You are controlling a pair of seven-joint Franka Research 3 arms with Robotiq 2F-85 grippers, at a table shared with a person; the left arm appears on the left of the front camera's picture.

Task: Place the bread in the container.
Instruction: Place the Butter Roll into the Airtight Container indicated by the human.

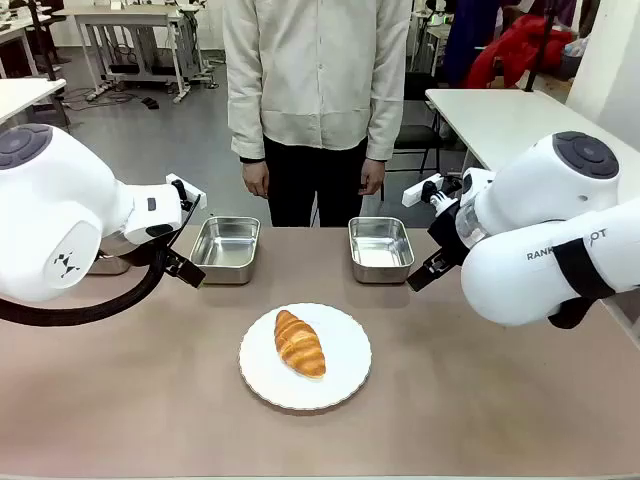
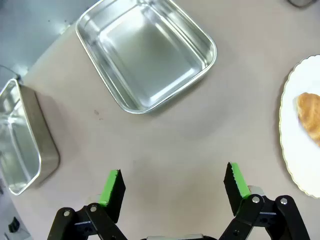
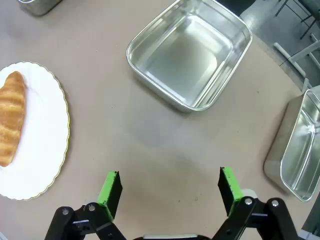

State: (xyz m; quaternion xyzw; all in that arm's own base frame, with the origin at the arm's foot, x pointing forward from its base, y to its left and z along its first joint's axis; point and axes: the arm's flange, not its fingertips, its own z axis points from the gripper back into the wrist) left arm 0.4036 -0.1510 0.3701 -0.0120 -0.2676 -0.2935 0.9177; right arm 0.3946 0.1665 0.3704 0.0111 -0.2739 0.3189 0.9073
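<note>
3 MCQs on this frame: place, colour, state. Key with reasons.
1. Where is the bread?
A. on the white plate
B. in a steel pan
C. in the person's hand

2. What colour are the gripper pads?
A. red
B. green
C. blue

3. How are the left gripper and right gripper?
A. both shut
B. one shut on the bread
C. both open

Key: 1 A, it lies on the plate. 2 B, green strips in both wrist views. 3 C, each wrist view shows bare table between spread pads.

White arms (image 1: 60,215), grey caps (image 1: 22,143), blk L tool (image 2: 173,170), R tool (image 3: 169,172), green pads (image 2: 109,189)
</note>
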